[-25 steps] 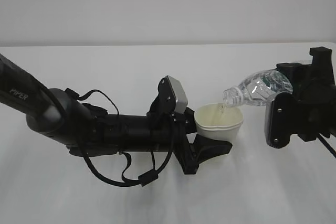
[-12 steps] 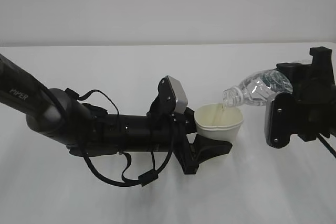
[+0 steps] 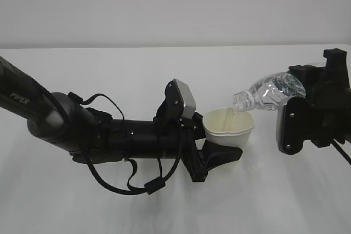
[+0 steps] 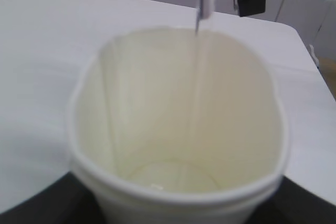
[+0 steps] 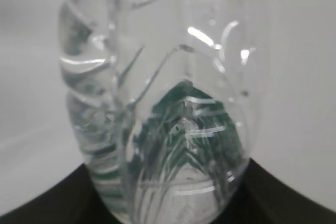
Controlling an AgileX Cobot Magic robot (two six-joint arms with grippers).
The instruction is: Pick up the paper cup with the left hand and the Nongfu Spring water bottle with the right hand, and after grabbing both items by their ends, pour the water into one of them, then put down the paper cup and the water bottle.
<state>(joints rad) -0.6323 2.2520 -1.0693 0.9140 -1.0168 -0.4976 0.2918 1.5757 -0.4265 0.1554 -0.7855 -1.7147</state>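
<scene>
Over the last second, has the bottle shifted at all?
No. The Nongfu Spring water bottle keeps the same tilt, its neck over the paper cup and equally far below the table's back edge.

A white table (image 3: 164,64) fills the lower part of the exterior view, its far edge running level across the frame from 9 o'clock to 3 o'clock. Behind it stands a plain pale grey wall (image 3: 175,4), taking up the whole upper band toward 12 o'clock. In the left wrist view the table's rounded corner shows toward 2 o'clock, with a strip of brownish floor (image 4: 329,77) at 3 o'clock.
</scene>
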